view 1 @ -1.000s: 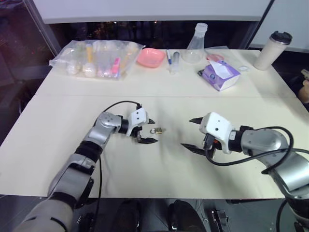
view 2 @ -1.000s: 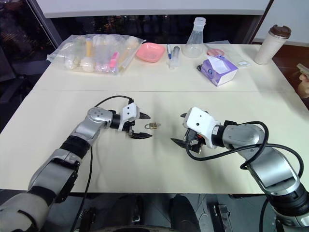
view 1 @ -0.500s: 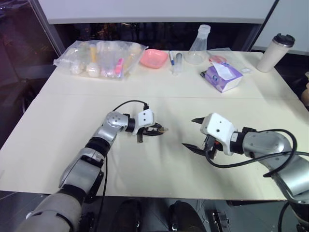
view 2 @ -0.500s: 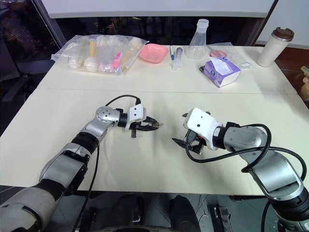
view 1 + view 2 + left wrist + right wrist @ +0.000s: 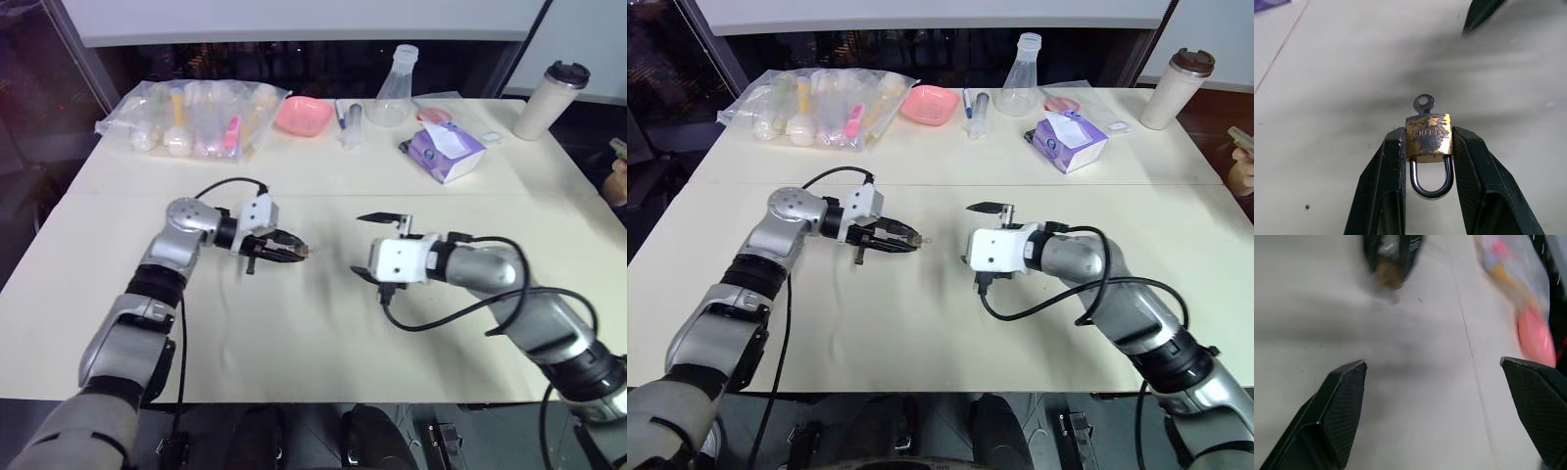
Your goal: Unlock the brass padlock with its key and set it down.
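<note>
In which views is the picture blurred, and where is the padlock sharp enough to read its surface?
Left wrist view: sharp; the brass padlock, between the left gripper fingers, shows worn lettering, and the key sticks out of it. Right wrist view: smeared, with the padlock and the pink bowl only blobs past the open right gripper. Head views: clear, but the padlock is too small there.

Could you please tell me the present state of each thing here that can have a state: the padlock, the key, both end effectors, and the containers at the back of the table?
Brass padlock: gripped, shackle closed.
Key: inserted in the padlock.
Left end effector: shut on the padlock.
Right end effector: open, holding nothing.
Flask: upright.
Tumbler: upright, lid on.
Pink bowl: upright.
</note>
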`<state>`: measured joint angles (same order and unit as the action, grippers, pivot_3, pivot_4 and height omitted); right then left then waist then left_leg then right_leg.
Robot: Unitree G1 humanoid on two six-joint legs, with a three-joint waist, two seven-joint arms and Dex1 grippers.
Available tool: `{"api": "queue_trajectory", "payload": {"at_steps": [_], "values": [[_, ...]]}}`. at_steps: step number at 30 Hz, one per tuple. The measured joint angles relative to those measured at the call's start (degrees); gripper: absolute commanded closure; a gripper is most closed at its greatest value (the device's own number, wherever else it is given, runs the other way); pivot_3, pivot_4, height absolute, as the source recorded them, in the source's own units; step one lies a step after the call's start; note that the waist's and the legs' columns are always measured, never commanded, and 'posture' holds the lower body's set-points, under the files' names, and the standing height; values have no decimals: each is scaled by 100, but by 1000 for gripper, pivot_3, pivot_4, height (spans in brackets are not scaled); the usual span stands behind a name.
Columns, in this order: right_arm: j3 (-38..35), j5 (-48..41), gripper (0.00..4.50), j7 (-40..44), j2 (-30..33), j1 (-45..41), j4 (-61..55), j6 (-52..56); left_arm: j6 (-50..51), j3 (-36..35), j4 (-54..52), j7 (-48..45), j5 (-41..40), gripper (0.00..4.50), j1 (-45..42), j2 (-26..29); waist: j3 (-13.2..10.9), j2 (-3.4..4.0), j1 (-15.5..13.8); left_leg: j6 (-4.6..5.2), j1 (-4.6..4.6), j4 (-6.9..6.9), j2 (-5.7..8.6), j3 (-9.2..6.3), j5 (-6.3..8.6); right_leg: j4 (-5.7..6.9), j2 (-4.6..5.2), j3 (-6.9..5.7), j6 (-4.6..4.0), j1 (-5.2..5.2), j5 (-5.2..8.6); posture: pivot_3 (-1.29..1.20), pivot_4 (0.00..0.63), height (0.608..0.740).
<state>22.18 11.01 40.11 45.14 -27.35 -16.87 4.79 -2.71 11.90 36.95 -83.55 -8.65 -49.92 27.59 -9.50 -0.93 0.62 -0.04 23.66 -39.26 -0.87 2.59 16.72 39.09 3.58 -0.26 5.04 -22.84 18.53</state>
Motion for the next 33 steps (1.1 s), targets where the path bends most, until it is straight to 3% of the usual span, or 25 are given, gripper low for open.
{"api": "queue_trajectory", "payload": {"at_steps": [5, 12, 16, 22, 33], "values": [[168, 507, 0, -140, -404, -145, 459, -784, 353, -108, -370, -20, -165, 3749, -1, 3, 0, 0, 9, -3, 0, 0, -3, 0, -2, 1, 2, 0, 0, 1, 0, 0, 150, 715], [175, 865, 0, -152, -837, -425, 799, -1078, 472, -146, -573, -8, -208, 3749, 0, -1, 0, 0, 13, -32, -1, 0, -4, -1, -19, 3, 1, 0, 0, -1, 0, 0, 150, 715], [168, 922, 1305, -125, -900, -430, 826, -1126, 466, -146, -574, -6, -207, 3749, 6, -1, 0, 0, 4, -32, -1, 0, -3, 0, -18, 3, 3, 1, 0, 0, 0, 0, 150, 715], [165, 1008, 4474, -67, -1003, -430, 857, -1139, 434, -143, -574, -11, -202, 3749, 14, -8, 0, 0, 12, -32, -1, 0, -3, 0, -18, 4, 2, 1, 0, -1, 0, 0, 150, 715], [117, 715, 4474, 499, -1291, -526, 873, -624, -84, -112, -578, 9, -57, 3749, 145, 11, 0, 0, 8, -32, -1, 0, -3, 0, -18, 6, 4, 0, 0, -1, 0, 0, 150, 715]]}}
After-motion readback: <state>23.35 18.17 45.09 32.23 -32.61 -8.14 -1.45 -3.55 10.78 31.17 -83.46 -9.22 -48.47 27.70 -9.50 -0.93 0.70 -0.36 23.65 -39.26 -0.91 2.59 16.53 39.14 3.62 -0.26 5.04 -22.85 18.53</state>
